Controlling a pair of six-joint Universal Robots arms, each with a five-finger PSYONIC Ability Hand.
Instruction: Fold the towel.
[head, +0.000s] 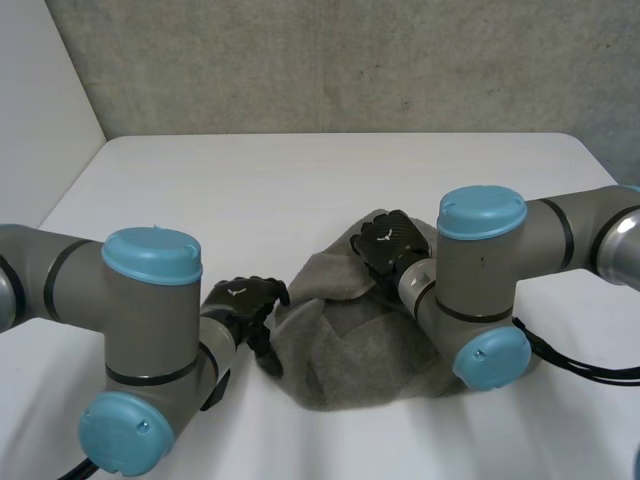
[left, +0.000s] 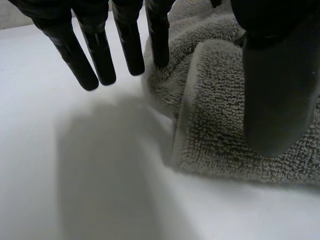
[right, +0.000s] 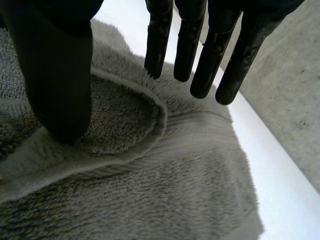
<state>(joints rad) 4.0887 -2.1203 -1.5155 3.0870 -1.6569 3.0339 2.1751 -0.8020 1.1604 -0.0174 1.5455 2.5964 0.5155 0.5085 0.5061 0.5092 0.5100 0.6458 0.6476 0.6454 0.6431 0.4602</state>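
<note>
So the grey towel (head: 350, 350) is sitting in a rumpled heap on the white tabletop (head: 300, 190), in the near half and roughly midway between the left and right edges, definitely not flat, with a couple of flaps folded over on themselves. The left hand (head: 243, 303) is right at the towel's left edge. In the left wrist view that hand (left: 132, 45) is spread wide, the fingers straight and pointing down over bare tabletop (left: 75, 175), and one fingertip is just at the towel's (left: 220, 135) hemmed border. Its thumb is set apart from the fingers, over the pile on the other side of that border, so nothing's pinched as far as I can see. The right hand (head: 385, 245) is up on the far right part of the heap. In the right wrist view it's (right: 57, 75) spread too, with the thumb pressing down on a curved fold of the towel (right: 175, 190). The straight fingers hang over the far edge of the cloth, next to a strip of tabletop (right: 280, 185), and aren't curled around anything. The left arm (head: 150, 330) and the right arm (head: 480, 280) bracket the heap on either side.
</note>
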